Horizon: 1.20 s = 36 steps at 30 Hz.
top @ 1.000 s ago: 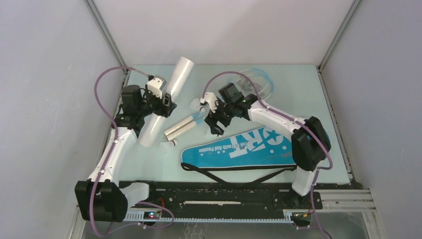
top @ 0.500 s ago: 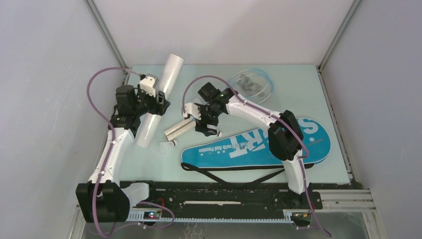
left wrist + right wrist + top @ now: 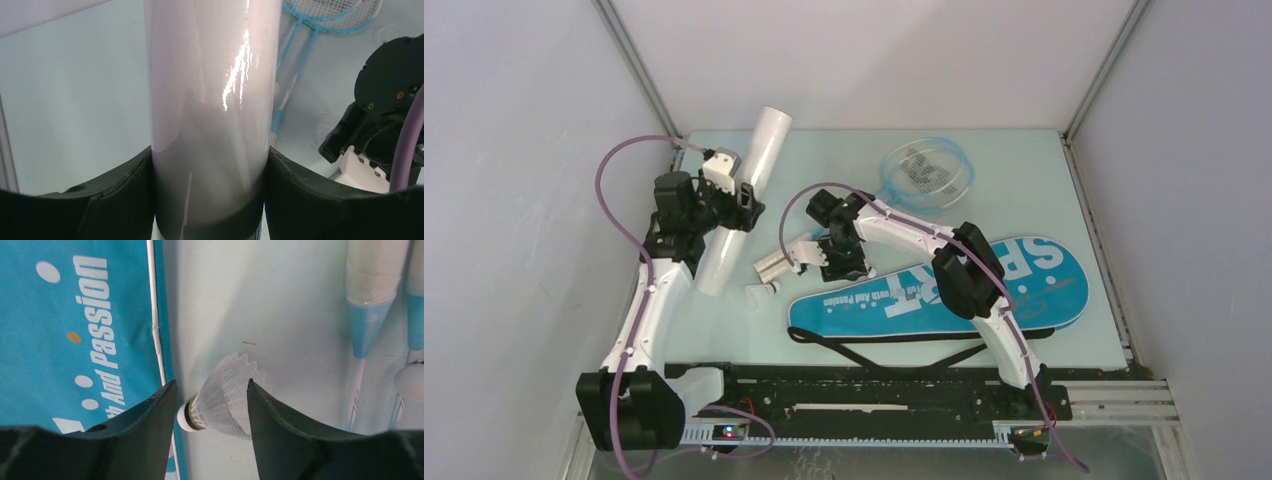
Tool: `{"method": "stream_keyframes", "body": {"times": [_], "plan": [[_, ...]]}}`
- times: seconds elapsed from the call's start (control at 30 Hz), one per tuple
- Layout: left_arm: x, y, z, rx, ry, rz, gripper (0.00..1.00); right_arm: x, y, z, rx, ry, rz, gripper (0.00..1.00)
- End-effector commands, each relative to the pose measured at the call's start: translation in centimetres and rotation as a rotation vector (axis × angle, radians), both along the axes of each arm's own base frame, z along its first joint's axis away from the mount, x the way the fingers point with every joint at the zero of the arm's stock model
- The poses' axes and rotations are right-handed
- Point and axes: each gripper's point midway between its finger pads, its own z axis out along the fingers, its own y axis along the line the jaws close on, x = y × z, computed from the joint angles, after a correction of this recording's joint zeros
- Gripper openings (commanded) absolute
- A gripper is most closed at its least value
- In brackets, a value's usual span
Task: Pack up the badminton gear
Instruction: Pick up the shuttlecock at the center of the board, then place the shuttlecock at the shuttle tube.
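Right gripper (image 3: 211,384): flanking shuttlecock (image 3: 220,402) beside bag (image 3: 75,330), pinch uncertain
Left gripper (image 3: 210,150): clamping tube (image 3: 210,75)
Advice: squeeze gently at cork, sparing feathers

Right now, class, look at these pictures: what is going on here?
Two robot arms are packing up badminton gear. The left gripper is clamped on the tube. The right gripper straddles a shuttlecock lying on the table beside the bag; whether it pinches it yet is unclear. The rackets lie outside the bag.
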Motion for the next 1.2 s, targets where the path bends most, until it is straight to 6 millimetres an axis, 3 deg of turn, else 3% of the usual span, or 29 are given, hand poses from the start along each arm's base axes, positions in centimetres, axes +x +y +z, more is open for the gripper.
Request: {"method": "stream_keyframes", "body": {"times": [0.0,0.13,0.3,0.4,0.57,0.8,1.03,1.17], "plan": [[0.6,-0.2,4.2,-0.015,-0.12,-0.016,0.16,0.8,-0.3,1.3,-0.065,-0.096,0.064,0.58],[0.6,-0.3,4.1,-0.017,-0.115,-0.021,0.16,1.4,-0.5,2.9,-0.06,-0.132,0.058,0.41],[0.6,-0.6,4.2,-0.028,-0.113,-0.036,0.16,1.8,-0.8,6.0,-0.014,-0.165,0.019,0.0],[0.7,-0.9,4.2,-0.04,-0.107,-0.048,0.16,2.1,-1.6,8.8,0.042,-0.177,-0.035,0.0],[0.4,-1.7,4.2,-0.057,-0.104,-0.099,0.16,2.6,-3.3,15.1,0.219,-0.162,-0.215,0.0],[-1.3,-5.1,3.5,-0.076,-0.122,-0.303,0.16,2.9,-6.3,25.4,0.654,-0.031,-0.528,0.0],[-5.6,-10.4,1.8,-0.031,-0.148,-0.621,0.16,2.5,-12.1,35.4,1.155,0.119,-0.754,0.0],[-7.8,-12.6,1.1,-0.038,-0.148,-0.766,0.17,1.8,-14.0,38.4,1.281,0.284,-0.825,0.0]]}}
